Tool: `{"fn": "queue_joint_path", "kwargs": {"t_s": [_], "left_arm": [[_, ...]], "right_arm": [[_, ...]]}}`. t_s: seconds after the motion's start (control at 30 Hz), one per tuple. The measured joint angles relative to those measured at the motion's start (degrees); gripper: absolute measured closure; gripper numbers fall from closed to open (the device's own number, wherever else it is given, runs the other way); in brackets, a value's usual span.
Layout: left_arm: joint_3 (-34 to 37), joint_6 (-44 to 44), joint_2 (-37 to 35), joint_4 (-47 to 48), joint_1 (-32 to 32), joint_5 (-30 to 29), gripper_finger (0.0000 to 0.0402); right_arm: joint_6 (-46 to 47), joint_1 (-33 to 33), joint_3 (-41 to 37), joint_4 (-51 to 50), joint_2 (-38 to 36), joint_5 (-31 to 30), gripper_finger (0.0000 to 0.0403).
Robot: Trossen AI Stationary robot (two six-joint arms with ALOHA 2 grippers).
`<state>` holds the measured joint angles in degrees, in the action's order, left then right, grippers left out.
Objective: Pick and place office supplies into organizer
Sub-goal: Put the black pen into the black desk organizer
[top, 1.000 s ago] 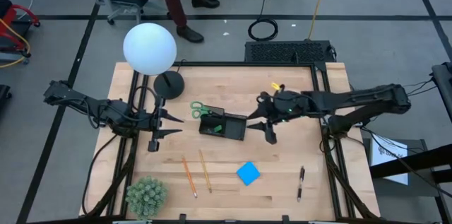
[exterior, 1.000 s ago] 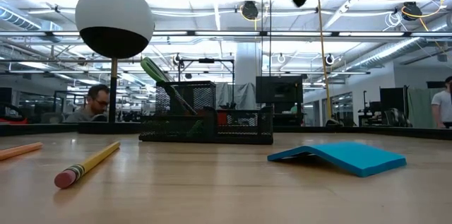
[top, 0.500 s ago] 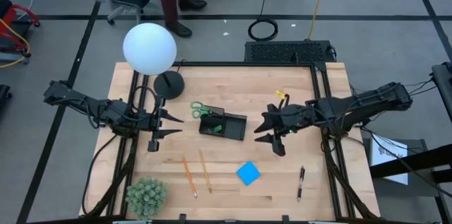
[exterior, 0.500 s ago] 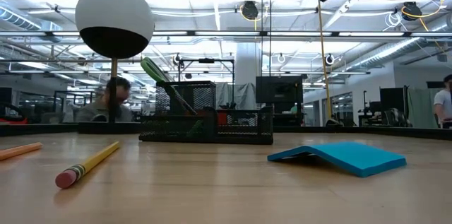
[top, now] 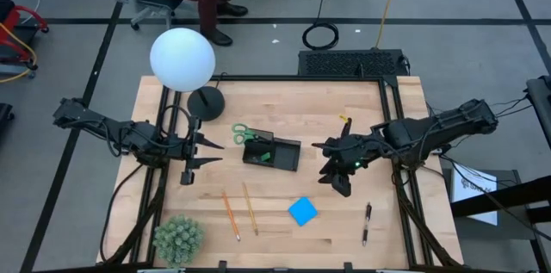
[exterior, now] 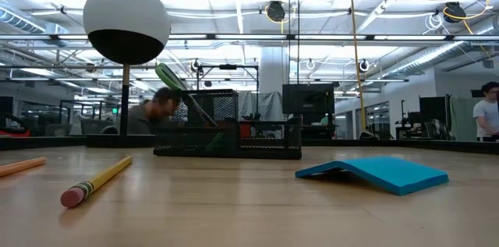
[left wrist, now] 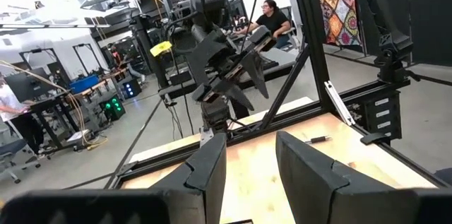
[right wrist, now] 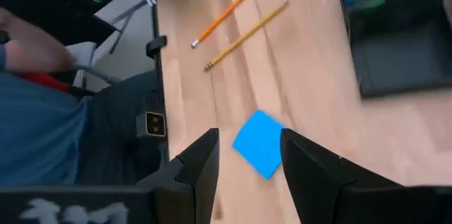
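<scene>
Blue square paper pad point(top: 302, 211): light, flimsy, arched near the surface's front edge; pinch its raised edge.
Right tool point(top: 334, 173): open, empty.
Left tool point(top: 191, 154): open, idle.

The wooden table point(top: 344, 221) has a black organizer point(top: 272, 153) in the middle, with green scissors point(top: 244, 133) sticking out of it. Near the front lie two pencils point(top: 241, 209), a blue pad point(top: 302, 211) and a dark pen point(top: 367, 223). A spiky green plant ball point(top: 179, 238) sits at one front corner, and a lamp's round black base point(top: 207, 102) stands at the back.
</scene>
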<state>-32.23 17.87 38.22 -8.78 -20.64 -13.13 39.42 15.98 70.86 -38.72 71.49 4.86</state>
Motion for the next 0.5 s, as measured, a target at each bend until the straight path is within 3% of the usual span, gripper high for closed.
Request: {"fn": "queue_joint_path", "kwargs": {"t_s": [0.2,0.37,0.5], "left_arm": [[0.0,0.0,0.0,0.0,0.0,0.0,0.027],[0.0,0.0,0.0,0.1,0.0,0.0,0.027],[0.0,0.0,0.0,0.1,0.0,0.0,0.027]], "right_arm": [[17.5,0.2,1.8,-3.0,2.0,-0.3,0.0264],[36.7,0.8,1.7,-14.0,2.4,0.4,0.0264],[44.5,3.6,1.7,-21.5,2.4,1.4,0.0264]]}}
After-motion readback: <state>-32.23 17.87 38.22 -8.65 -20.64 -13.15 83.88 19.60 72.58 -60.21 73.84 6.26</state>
